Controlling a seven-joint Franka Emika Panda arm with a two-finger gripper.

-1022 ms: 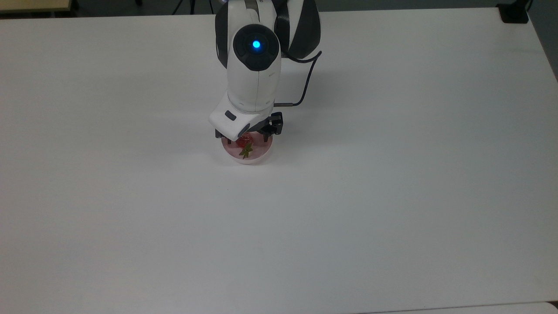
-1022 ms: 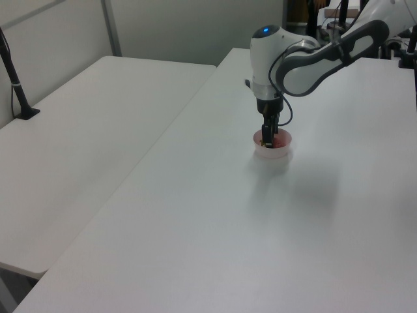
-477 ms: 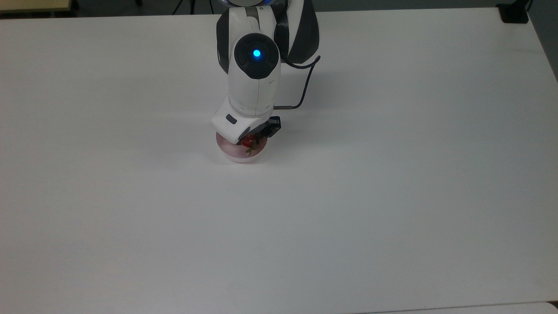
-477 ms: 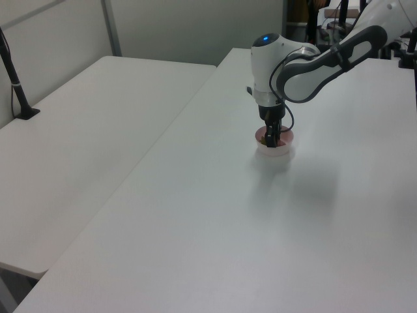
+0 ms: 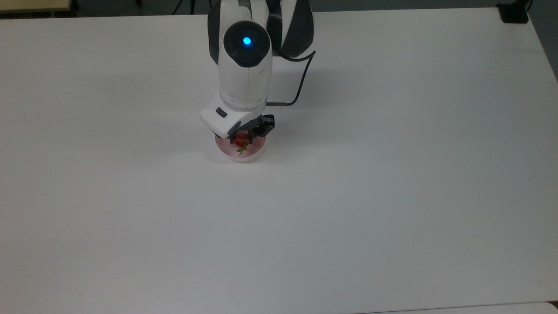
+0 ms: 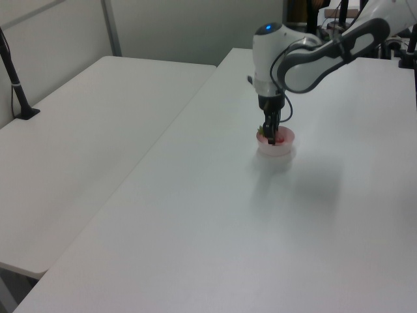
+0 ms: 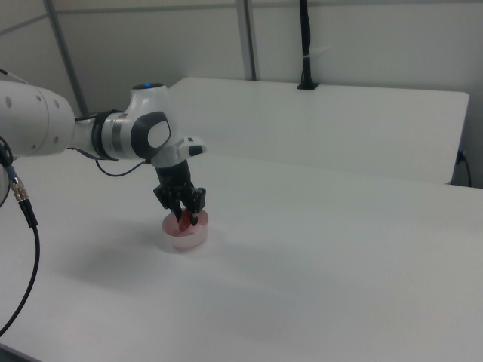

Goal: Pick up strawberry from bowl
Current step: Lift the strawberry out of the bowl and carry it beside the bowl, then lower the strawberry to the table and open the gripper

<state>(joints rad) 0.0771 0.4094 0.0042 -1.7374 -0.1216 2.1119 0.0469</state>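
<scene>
Top view: white table, dark floor strip along the far edge. Arm with a blue light and a black cable. Gripper over the pink bowl, fingers drawn in on the strawberry, its green stem toward the bowl's near rim.

Left view: second white table beside the first, grey partition behind, black post at the left view's left. Gripper upright, tips inside the bowl.

Right view: grey wall panels, another table behind. Strawberry held between the fingertips at the bowl's rim level.
</scene>
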